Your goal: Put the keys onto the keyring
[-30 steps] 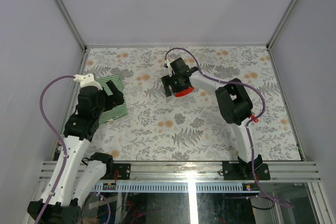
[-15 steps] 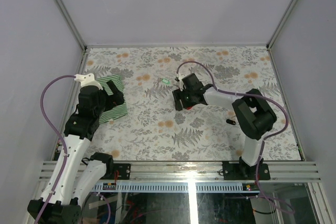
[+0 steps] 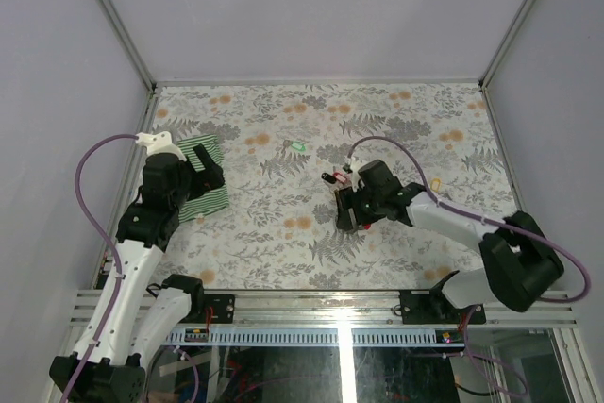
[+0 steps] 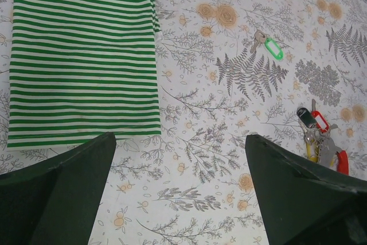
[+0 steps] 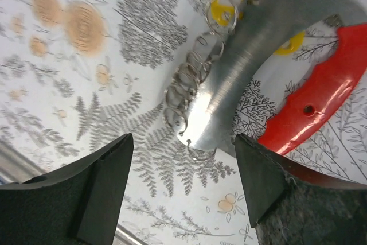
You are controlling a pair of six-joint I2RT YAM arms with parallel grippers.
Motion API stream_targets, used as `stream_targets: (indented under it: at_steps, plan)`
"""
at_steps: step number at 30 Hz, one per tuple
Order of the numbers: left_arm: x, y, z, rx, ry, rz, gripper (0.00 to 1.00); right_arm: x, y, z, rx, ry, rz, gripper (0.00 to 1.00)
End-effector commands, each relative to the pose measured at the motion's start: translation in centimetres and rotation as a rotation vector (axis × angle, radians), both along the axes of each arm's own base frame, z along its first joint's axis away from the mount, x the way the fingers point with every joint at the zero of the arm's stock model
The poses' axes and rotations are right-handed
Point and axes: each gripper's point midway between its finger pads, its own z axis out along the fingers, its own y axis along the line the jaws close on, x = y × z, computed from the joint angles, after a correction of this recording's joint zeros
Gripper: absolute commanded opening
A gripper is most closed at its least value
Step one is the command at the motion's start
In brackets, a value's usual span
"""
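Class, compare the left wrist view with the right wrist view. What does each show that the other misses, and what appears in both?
Left wrist only: the green striped cloth and a separate green-tagged key. Right wrist only: small split rings bunched beside the grey strip of the keyring, seen close up. Both: the keyring with its red loop, a yellow tag, and the floral table cover.

I take this for a robotics lab test cell. Blank pale walls point(image 3: 311, 16) are framed by bare aluminium posts point(image 3: 113, 16). A left arm point(image 3: 156, 197) and a right arm point(image 3: 444, 220) are bolted to a slotted metal rail point(image 3: 321, 301). Loose purple cables point(image 3: 78, 179) trail about, and a flowered cover point(image 3: 283, 243) is spread as the work surface.
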Motion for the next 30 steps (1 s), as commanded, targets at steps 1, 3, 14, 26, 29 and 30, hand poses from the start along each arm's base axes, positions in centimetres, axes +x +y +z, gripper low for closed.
stream_targets:
  at_steps: [1, 3, 14, 26, 29, 30]
  plan:
    - [0.9, -1.1, 1.2, -0.014, -0.058, -0.055, 1.0, 1.3, 0.4, 5.7, 0.085, -0.158, -0.037, 0.79]
    - [1.0, -1.4, 1.2, -0.019, -0.056, -0.073, 1.0, 1.9, -0.5, 6.7, 0.062, -0.202, -0.087, 0.78]
    - [0.2, -6.6, -1.6, -0.169, 0.038, -0.196, 1.0, 3.0, -5.4, 4.5, -0.05, -0.135, -0.34, 0.75]
    - [-2.2, -14.2, -5.9, -0.208, 0.121, -0.31, 1.0, 3.4, -6.1, -0.4, -0.034, 0.018, -0.353, 0.66]
    - [-2.6, -15.0, -6.5, -0.193, 0.133, -0.332, 1.0, 3.1, -6.4, -1.2, -0.053, 0.035, -0.362, 0.64]
    - [-2.6, -15.1, -6.6, -0.191, 0.137, -0.338, 1.0, 3.0, -6.2, -1.4, -0.048, 0.045, -0.357, 0.64]
